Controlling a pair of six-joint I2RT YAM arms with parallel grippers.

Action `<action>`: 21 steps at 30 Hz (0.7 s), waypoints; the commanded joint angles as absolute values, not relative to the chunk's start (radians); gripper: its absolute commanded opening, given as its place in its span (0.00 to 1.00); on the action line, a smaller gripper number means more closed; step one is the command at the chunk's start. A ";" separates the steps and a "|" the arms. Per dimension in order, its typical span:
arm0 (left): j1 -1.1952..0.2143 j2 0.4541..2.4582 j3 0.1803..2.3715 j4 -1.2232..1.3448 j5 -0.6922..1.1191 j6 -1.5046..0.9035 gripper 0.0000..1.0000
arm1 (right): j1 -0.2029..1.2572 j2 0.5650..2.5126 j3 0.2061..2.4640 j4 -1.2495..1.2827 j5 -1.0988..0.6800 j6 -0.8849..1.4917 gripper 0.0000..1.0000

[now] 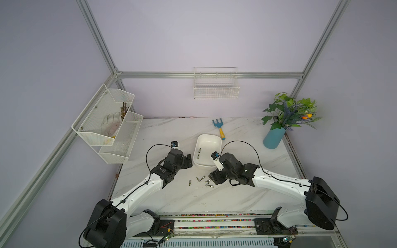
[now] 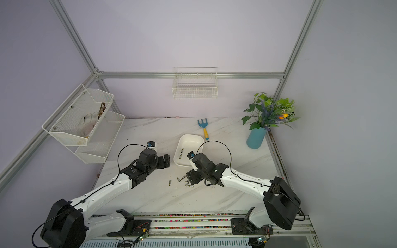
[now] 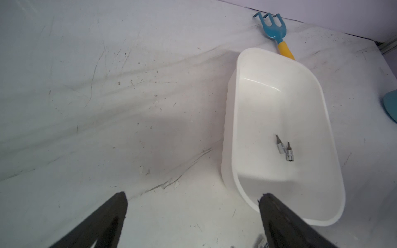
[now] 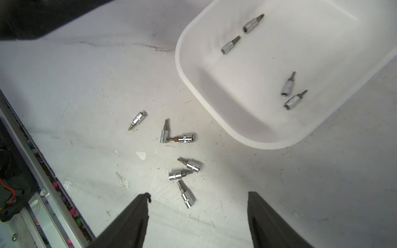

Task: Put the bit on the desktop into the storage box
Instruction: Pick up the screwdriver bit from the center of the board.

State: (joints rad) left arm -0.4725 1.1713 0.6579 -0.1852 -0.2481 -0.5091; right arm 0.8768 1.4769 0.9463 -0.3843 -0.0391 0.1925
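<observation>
While four bits [image 4: 231, 45] lie in storage box [image 4: 268, 146], six more sit loose on desktop [image 4: 86, 85] near it. Step: pick next. Open, empty right gripper [image 4: 198, 193] hovers over cluster, nearest bit [image 4: 187, 196] just ahead of jaws. Open, empty left gripper [image 3: 193, 194] hangs beside box. Next: lower, straddle single bit, close.

White marble-patterned table [image 1: 182, 199], thin grey-brown veins, dark specks and scuffs. Plain white smooth plastic storage box [image 1: 209, 135], no pattern. Shiny silver metal bits [image 4: 187, 196] on the table, one with a brownish-gold tip [image 4: 173, 139]; same silver for the bits in the box [image 4: 287, 85]. My left claw [image 3: 192, 194] and right claw [image 4: 199, 193]: matte black fingers. My white arms [image 1: 139, 191] have black joints. Small garden fork [image 1: 217, 123]: teal-blue head, yellow handle. Teal-blue cylindrical vase [image 1: 274, 138]; green-leaved plant [image 1: 289, 107] with purple and orange flowers.
</observation>
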 commanded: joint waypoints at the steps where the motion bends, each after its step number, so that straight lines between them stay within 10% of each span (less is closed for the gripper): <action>1: -0.468 1.141 0.625 -0.103 -0.279 -0.467 1.00 | 0.909 1.558 1.018 -0.551 -0.022 0.170 0.70; 21: -0.462 1.098 0.584 -0.104 -0.394 -0.456 1.00 | 0.972 1.778 1.167 -0.683 -0.031 0.123 0.40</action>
State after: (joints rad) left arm -0.4709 1.1160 0.5900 -0.1356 -0.3687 -0.4740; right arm 0.9615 1.7561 1.1465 -0.6563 -0.0349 0.1322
